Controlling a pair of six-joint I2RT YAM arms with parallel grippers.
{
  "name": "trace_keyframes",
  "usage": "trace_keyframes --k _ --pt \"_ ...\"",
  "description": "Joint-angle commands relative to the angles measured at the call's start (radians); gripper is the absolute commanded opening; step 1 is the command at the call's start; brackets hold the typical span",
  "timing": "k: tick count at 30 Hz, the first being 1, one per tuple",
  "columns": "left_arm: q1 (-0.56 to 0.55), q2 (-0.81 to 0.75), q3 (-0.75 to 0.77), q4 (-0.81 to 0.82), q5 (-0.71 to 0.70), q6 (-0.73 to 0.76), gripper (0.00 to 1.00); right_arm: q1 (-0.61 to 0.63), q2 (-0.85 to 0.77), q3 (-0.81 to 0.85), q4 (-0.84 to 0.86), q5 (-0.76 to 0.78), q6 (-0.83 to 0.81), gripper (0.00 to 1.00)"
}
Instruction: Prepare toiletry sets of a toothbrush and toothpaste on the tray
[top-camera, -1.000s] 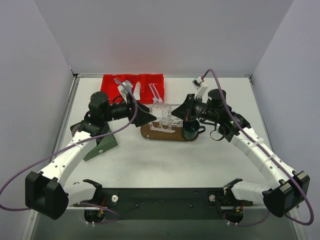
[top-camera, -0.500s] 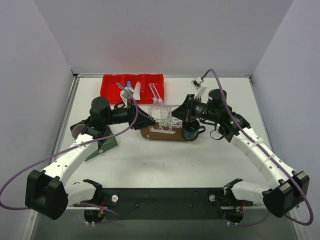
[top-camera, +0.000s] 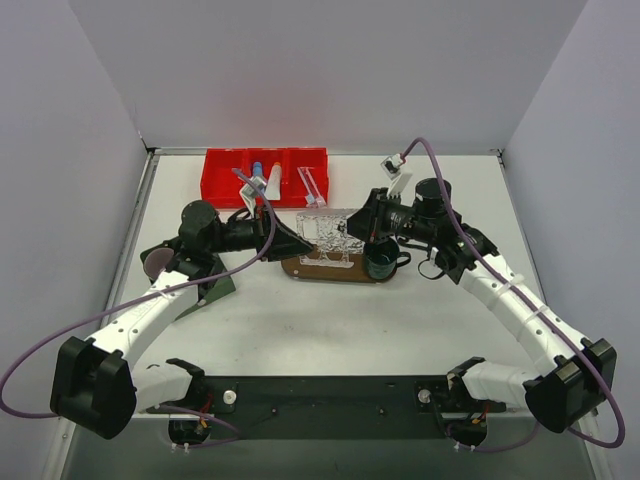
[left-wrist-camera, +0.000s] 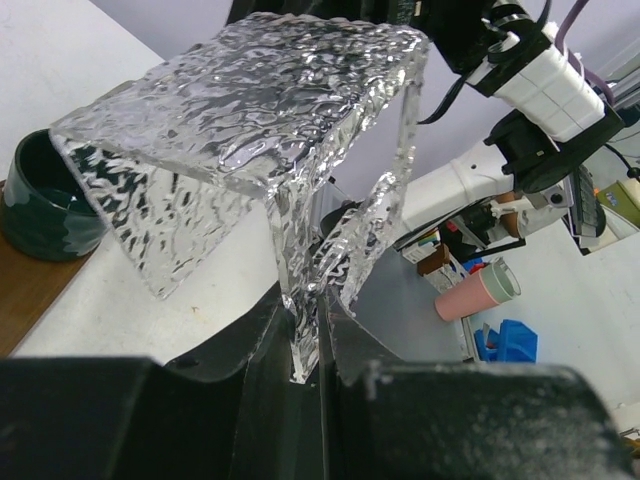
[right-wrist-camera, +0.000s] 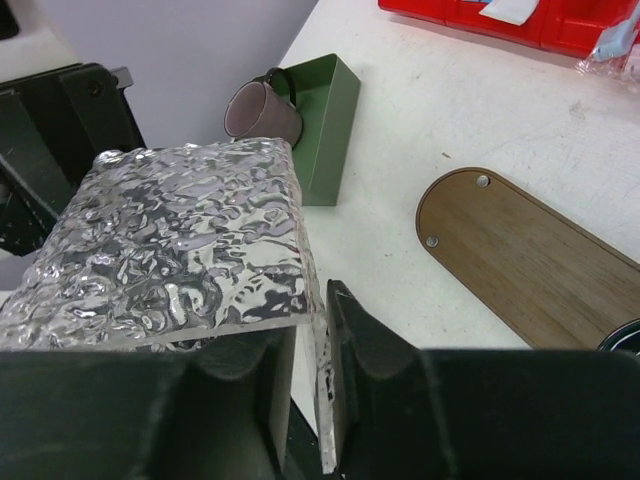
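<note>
Both arms meet over the middle of the bench (top-camera: 330, 330), sharing a clear, ripple-textured stand (top-camera: 325, 232) that hangs well above the tray (top-camera: 320, 272). The left tool (left-wrist-camera: 305, 330) is pinched nearly closed on one thin leg of the stand, with the top plate tilted away from it. The right tool (right-wrist-camera: 315, 330) straddles the opposite wall with its jaws close about it. Whether it is clamping that wall or has gone slack I cannot tell.

A hold from both ends suits a stiff, slippery piece like this. It looks like a hand-over, or a shared lift, to get the stand off the tray so the wood is free for the sets.

The tray lies flat at centre, its left half bare in the right wrist view. A dark cup (top-camera: 380, 265) stands on its right end, under the right arm.

No set is on the tray yet. The blue tube (top-camera: 257, 170) and white tube (top-camera: 274, 175) lie in the middle compartment of the red bin (top-camera: 220, 175) at the far edge. The two brushes (top-camera: 310, 185) lie in the compartment to their right.

A green box (right-wrist-camera: 330, 120) and a mug (right-wrist-camera: 262, 110) sit near left, beside the left arm.

My guess is that the stand has to be set down somewhere off the tray before any tube or brush can be fetched.
</note>
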Motion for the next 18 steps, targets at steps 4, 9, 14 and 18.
trace_keyframes --k 4,9,14,18 --pt "-0.003 -0.018 -0.019 0.138 -0.025 -0.039 0.00 0.002 0.044 -0.006 0.062 0.036 0.002 0.29" --pt "0.000 -0.025 -0.048 0.181 -0.070 -0.074 0.00 0.002 0.050 -0.011 0.064 0.064 0.003 0.42" --pt "0.026 -0.029 -0.047 0.167 -0.119 -0.071 0.00 -0.005 0.038 -0.028 0.049 0.116 0.003 0.55" --pt "0.057 -0.034 -0.021 0.117 -0.182 -0.033 0.00 -0.013 0.029 -0.025 -0.005 0.223 0.008 0.59"
